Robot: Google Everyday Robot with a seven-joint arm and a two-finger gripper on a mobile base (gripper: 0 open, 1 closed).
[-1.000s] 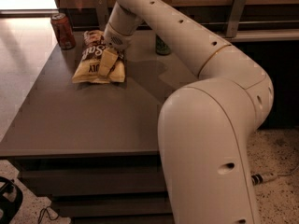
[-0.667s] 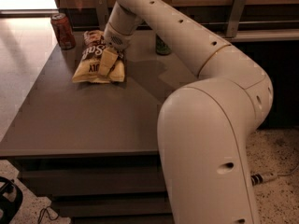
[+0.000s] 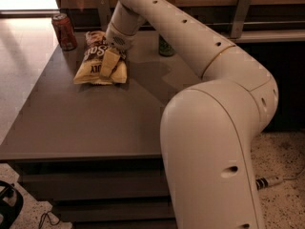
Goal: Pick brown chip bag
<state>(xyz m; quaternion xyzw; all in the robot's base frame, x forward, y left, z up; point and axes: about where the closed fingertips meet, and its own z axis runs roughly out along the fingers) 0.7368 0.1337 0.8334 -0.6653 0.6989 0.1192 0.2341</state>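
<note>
The brown chip bag [image 3: 93,61] lies flat on the grey table [image 3: 86,123] at the far left, its dark brown half toward the back and its pale yellow half toward the front. My gripper [image 3: 109,63] is down on the right side of the bag, one pale finger [image 3: 109,62] lying across it. The white arm reaches in from the right foreground and hides the bag's right edge.
A red-orange soda can [image 3: 64,31] stands at the table's back left corner, just left of the bag. A green soda can [image 3: 166,46] stands at the back, partly behind the arm. A wooden wall panel and metal rail run behind the table.
</note>
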